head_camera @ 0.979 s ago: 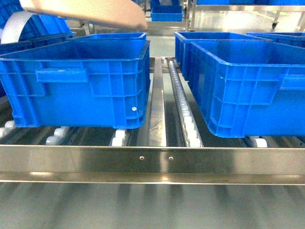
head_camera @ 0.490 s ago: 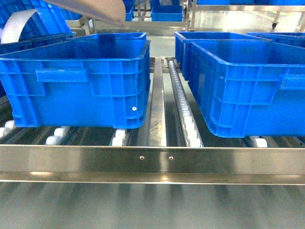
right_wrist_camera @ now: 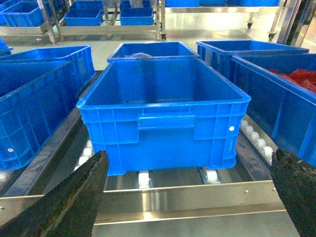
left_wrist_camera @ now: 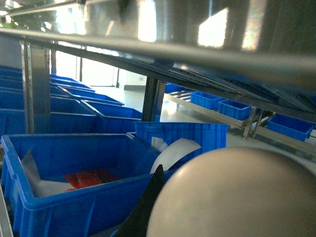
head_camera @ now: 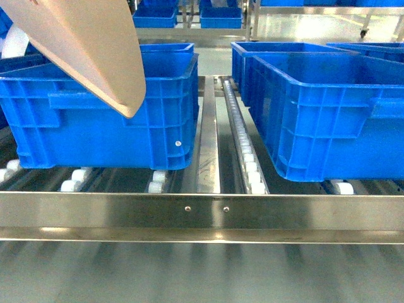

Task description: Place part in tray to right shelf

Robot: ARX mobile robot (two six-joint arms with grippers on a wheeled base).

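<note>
Right hand [right_wrist_camera: 190,197] stood wide open with nothing between its dark fingers [right_wrist_camera: 74,197], low in front of the shelf's [head_camera: 202,211] steel front rail and facing a blue crate [right_wrist_camera: 163,108] on the white rollers [head_camera: 249,164]. Left of that rail, the beige part [head_camera: 95,50] hung tilted above the left-hand crate [head_camera: 101,107], its lip pointing down. Up close in the left wrist view the part's [left_wrist_camera: 237,197] rounded back filled the corner; of the left hand itself I could make out a dark finger. The beige part was plainly visible.
</note>
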